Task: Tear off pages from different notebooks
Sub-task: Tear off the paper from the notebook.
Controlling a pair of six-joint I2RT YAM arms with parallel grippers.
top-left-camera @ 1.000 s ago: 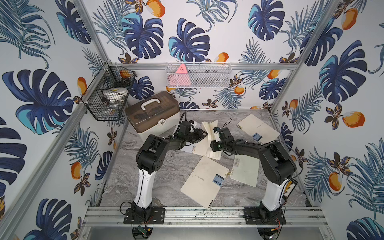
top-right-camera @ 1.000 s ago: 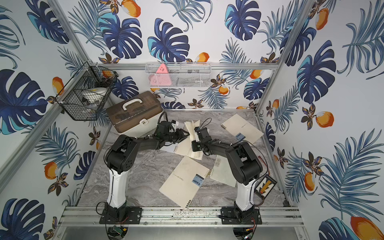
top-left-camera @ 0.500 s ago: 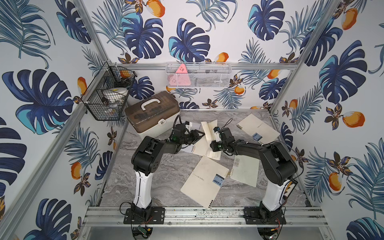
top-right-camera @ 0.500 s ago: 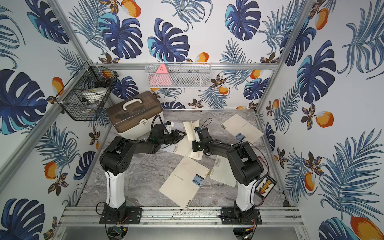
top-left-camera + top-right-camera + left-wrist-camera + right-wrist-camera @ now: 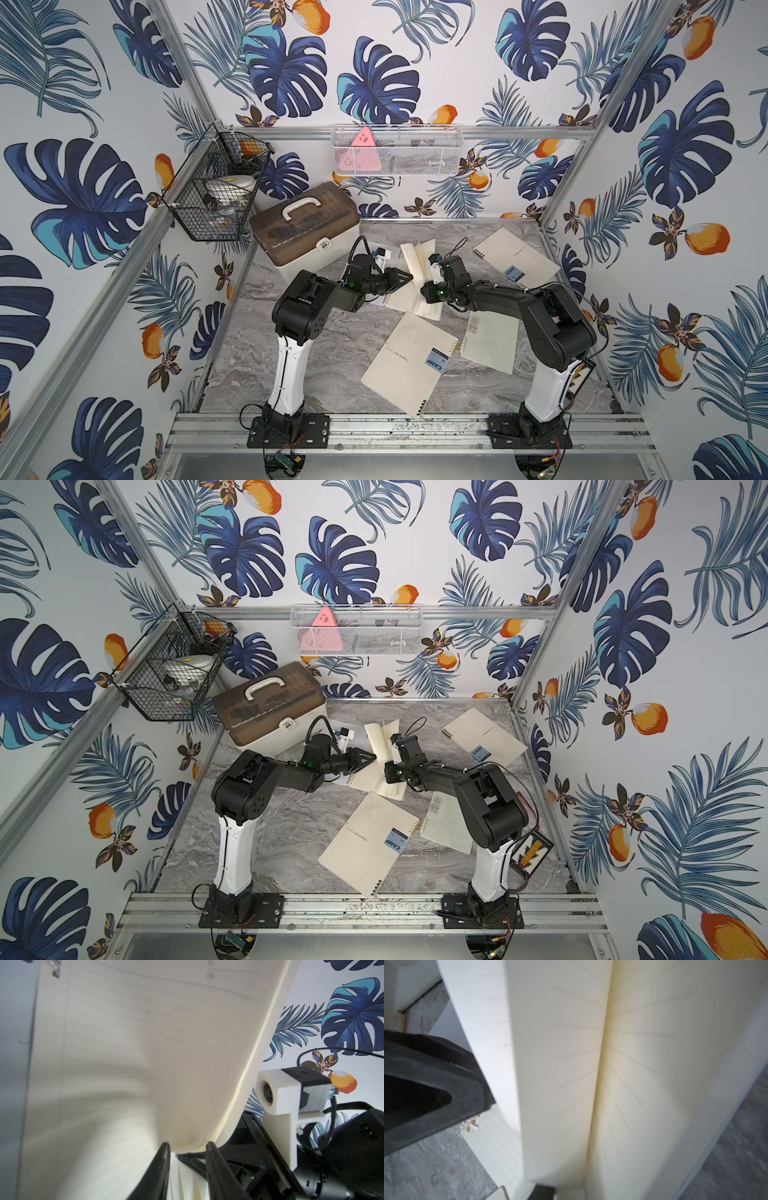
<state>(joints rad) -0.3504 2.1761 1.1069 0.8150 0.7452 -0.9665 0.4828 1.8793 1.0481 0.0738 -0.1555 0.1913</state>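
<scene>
1. The open notebook (image 5: 410, 298) lies in the middle of the table (image 5: 324, 353), its pages (image 5: 417, 257) standing up
2. The left pincer (image 5: 187, 1148) is partly open around the curled edge of the pages; whether it pinches them cannot be told
3. The right pincer (image 5: 427, 287) is down at the notebook beside the raised pages; its jaws are hidden

Matt cream paper pages (image 5: 145, 1053), smooth marbled tabletop (image 5: 316, 357), black wire basket (image 5: 195, 216)
</scene>
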